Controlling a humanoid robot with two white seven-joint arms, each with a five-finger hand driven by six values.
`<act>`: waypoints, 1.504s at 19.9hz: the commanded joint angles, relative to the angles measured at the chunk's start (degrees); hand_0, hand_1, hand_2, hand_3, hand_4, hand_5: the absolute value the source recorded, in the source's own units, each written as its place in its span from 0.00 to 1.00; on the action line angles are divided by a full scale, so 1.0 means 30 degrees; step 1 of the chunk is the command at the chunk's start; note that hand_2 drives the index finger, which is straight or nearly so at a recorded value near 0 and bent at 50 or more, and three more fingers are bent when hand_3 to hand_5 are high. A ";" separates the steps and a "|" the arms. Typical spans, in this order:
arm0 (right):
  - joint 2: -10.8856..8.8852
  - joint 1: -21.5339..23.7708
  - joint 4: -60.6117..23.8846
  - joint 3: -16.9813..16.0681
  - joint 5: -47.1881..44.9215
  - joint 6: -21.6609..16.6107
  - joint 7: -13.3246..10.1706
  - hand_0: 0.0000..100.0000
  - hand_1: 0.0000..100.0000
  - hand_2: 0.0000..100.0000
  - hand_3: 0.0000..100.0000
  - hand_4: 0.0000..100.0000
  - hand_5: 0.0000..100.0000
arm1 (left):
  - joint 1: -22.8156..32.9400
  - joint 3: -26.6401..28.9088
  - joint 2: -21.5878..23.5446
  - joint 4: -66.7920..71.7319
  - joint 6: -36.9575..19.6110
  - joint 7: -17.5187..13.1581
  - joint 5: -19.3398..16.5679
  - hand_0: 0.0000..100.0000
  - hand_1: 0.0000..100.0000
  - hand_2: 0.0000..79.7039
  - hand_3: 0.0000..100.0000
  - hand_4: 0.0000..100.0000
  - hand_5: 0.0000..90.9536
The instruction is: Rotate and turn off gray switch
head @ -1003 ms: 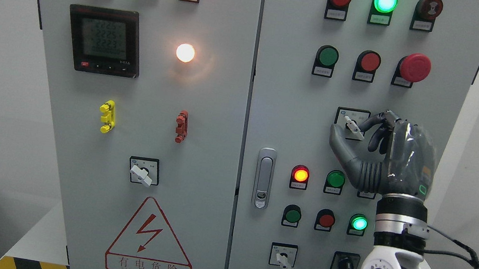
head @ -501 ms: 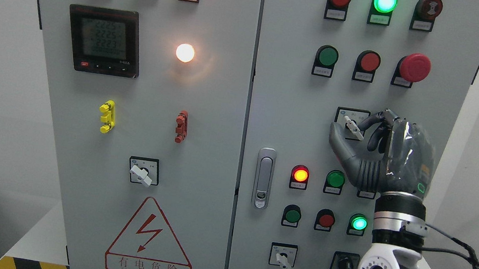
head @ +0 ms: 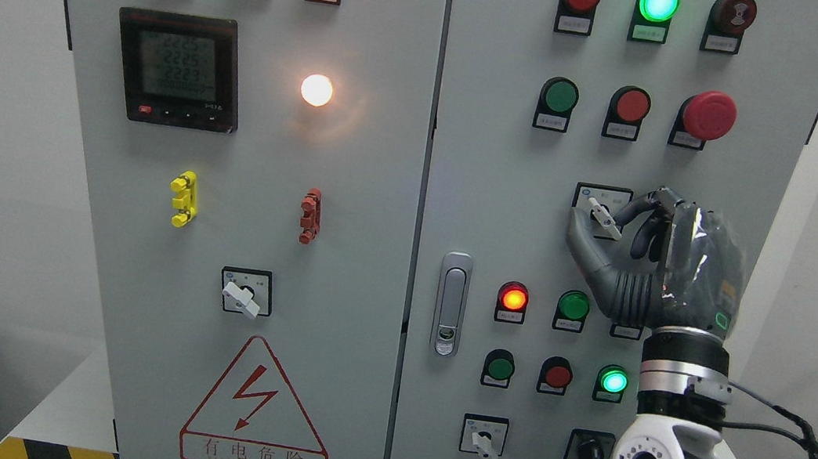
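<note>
The gray switch (head: pixel 605 217) sits mid-height on the cabinet's right door (head: pixel 493 193), its lever tilted and between the right hand's (head: pixel 649 265) thumb and curled fingers (head: pixel 637 208). The arm rises upright from the lower right, palm turned left. Three similar gray rotary switches show in all, the other two lower down; bare panel lies left of the hand.

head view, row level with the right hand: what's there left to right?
yellow clip → red clip → gray switch, knob between the right hand's thumb and fingers.
</note>
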 commanded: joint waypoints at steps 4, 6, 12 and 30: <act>0.0009 0.0014 0.0053 0.0300 0.0003 -0.0014 -0.0089 0.17 0.43 0.63 0.96 0.99 1.00 | -0.0176 0.0146 -0.0007 -0.0469 -0.0015 -0.0007 0.0380 0.12 0.39 0.00 0.00 0.00 0.00; 0.0009 0.0014 0.0053 0.0330 0.0003 0.0015 -0.0089 0.17 0.43 0.63 0.96 0.99 1.00 | -0.0176 0.0146 0.0022 -0.0469 -0.0015 -0.0007 0.0380 0.12 0.39 0.00 0.00 0.00 0.00; 0.0009 0.0043 0.0053 0.0359 0.0003 -0.0014 -0.0060 0.17 0.43 0.63 0.96 0.99 1.00 | -0.0176 0.0146 -0.0007 -0.0469 0.0014 -0.0007 0.0380 0.12 0.39 0.00 0.00 0.00 0.00; 0.0009 0.0043 0.0082 0.0359 0.0032 -0.0014 -0.0060 0.26 0.46 0.68 1.00 1.00 1.00 | -0.0176 0.0146 0.0022 -0.0469 0.0014 0.0022 0.0380 0.12 0.39 0.00 0.00 0.00 0.00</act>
